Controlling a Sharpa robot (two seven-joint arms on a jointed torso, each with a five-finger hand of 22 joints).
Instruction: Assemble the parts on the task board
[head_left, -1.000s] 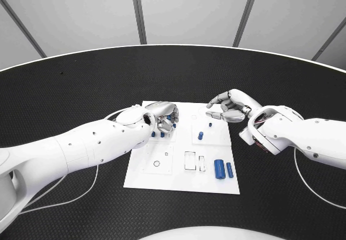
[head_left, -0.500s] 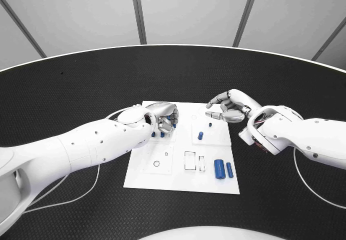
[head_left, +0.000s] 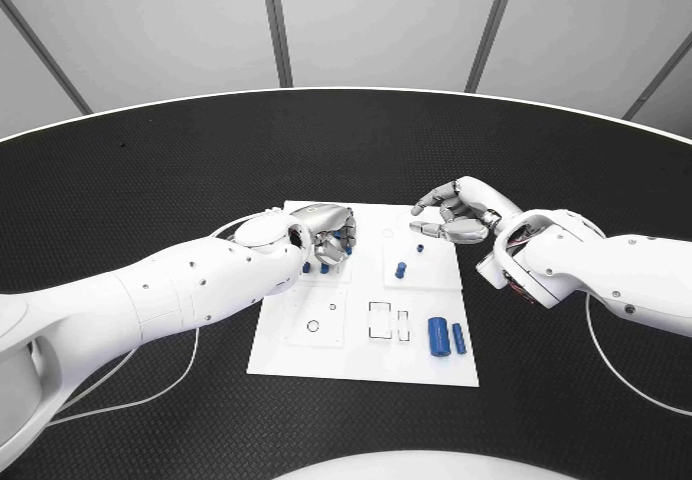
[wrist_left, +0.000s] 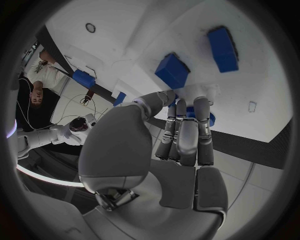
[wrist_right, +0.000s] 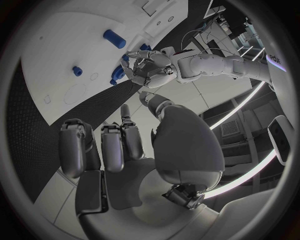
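Head view: the white task board (head_left: 289, 352) lies at the middle of the black tabletop (head_left: 173, 170), and everything else is placed from it. The left hand (head_left: 329, 232) is lowered over the board's far left part, its fingers (head_left: 340, 242) curled downward among small blue parts (head_left: 326, 268) there; whether they clamp one cannot be told from here. The right hand (head_left: 459, 214) hovers at the board's far right corner, fingers bent and slightly apart, with nothing visible between them. A short blue peg (head_left: 400, 269) stands upright on the board's raised right panel, with a smaller blue part (head_left: 420, 247) just beyond it. Two long blue bars (head_left: 438, 336) lie side by side near the board's front right corner, beside rectangular slots (head_left: 381, 321). A round outline (head_left: 313, 326) marks the board's front left panel.

Left wrist view: the left hand (wrist_left: 181, 145) reaches down to the task board (wrist_left: 262, 65), fingers (wrist_left: 203, 125) held close together, their tips at a blue part (wrist_left: 210, 119) and a small white block. Two blue blocks (wrist_left: 173, 70) lie on the board just beyond the fingertips. I cannot tell whether anything is gripped.

Right wrist view: the right hand (wrist_right: 125, 150) is above the edge of the task board (wrist_right: 56, 50), fingers (wrist_right: 76, 150) loosely curled, separate and holding nothing. A blue peg (wrist_right: 114, 38) and a small blue stud (wrist_right: 77, 71) rest on the board, and the left hand (wrist_right: 147, 67) works at its far side.
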